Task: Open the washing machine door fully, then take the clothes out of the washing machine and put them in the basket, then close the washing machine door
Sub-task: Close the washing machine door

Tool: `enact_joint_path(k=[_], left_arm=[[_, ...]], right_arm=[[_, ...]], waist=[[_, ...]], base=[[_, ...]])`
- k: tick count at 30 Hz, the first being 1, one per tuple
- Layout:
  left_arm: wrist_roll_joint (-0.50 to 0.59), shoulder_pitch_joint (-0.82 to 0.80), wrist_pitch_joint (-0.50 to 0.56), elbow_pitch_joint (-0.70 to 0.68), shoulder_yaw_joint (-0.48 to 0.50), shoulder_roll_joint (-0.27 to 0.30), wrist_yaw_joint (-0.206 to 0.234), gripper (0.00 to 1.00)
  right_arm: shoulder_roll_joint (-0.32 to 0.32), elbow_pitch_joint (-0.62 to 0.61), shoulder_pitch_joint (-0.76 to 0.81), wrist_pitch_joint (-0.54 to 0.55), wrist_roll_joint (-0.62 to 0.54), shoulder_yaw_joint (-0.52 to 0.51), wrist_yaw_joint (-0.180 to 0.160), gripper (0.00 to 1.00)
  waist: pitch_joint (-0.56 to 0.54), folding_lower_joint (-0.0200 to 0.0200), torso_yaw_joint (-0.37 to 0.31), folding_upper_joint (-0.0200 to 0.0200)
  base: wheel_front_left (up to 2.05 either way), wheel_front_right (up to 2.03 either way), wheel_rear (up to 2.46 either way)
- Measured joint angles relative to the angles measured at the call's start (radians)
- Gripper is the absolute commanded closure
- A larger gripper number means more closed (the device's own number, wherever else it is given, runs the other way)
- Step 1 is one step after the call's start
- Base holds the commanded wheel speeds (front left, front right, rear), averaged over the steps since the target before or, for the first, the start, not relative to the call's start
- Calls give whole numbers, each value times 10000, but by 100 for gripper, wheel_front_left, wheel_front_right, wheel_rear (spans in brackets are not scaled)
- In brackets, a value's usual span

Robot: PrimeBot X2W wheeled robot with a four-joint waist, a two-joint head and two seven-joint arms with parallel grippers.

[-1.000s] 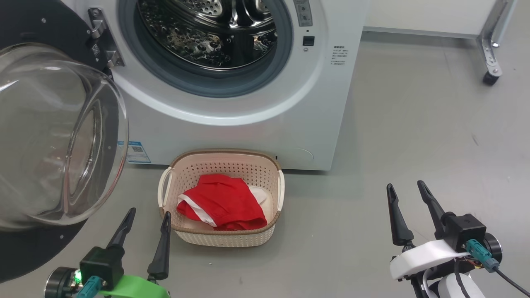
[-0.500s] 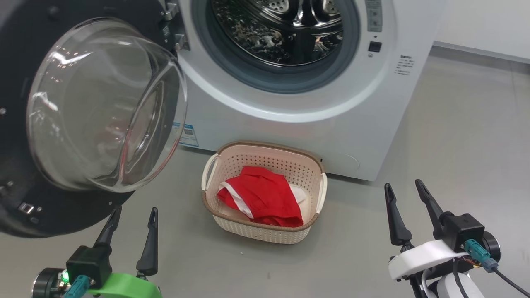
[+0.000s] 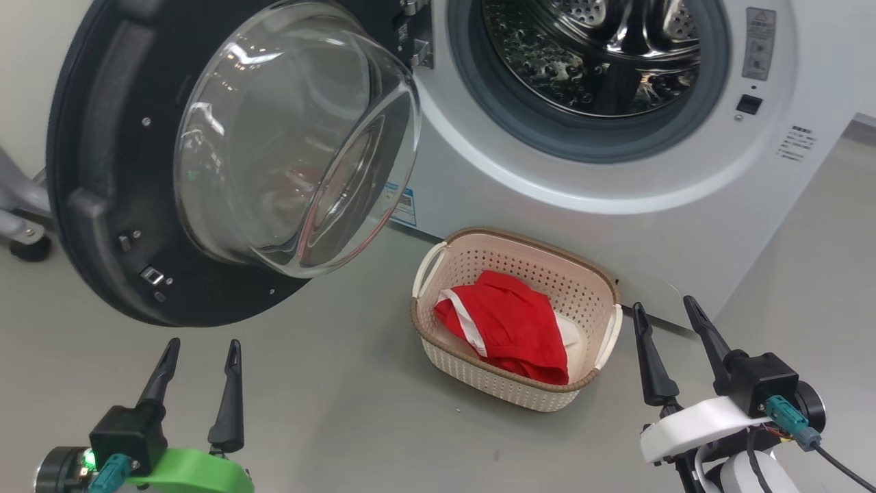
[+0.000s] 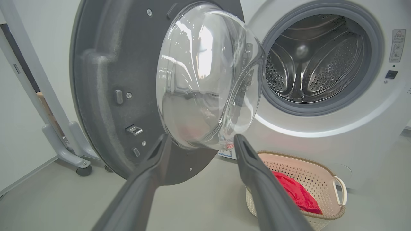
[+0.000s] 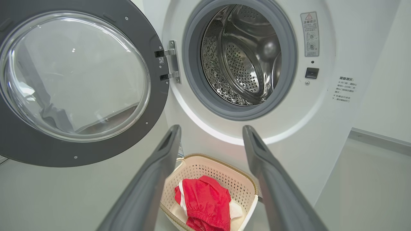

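A cream perforated plastic basket (image 3: 479, 378) on the grey floor (image 3: 356, 411) holds the bright red white-trimmed garment (image 3: 510, 325). Behind the basket stands the white front-loading washing machine (image 3: 616, 226). Its black-rimmed glass door (image 3: 89, 171) is swung wide to the basket's left. The left tool (image 3: 204, 342) and the right tool (image 3: 663, 302) flank the basket, fingers apart.

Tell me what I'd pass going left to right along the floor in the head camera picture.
left gripper, open → basket with the clothes inside it → right gripper, open
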Motion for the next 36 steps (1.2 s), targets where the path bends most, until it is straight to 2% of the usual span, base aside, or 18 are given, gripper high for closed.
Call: enact_joint_path(k=[8,24,26,27,32,36], left_arm=[[-2,40,-132,-10,520,-21,88,0],[-4,234,-219,-27,633,-98,127,0],[-27,241,-219,-36,627,-104,127,84],[-56,244,-219,-40,625,-113,127,100],[-591,245,-382,-194,637,-378,113,100],[-1584,240,-479,-384,825,-696,-236,100]], right_arm=[[8,111,-23,0,-102,389,130,0],[4,360,-89,0,-171,430,178,0],[4,370,-100,0,-171,433,178,0],[4,378,-111,0,-171,433,178,0],[4,393,-144,0,-171,430,178,0],[4,403,-199,0,-171,403,176,0]], waist=[[84,0,617,0],[82,0,648,0],[79,0,646,0],[79,0,645,0],[96,0,646,0],[125,0,649,0]], base=[[0,0,0],[0,0,0],[0,0,0],[0,0,0],[0,0,0],[0,0,0]])
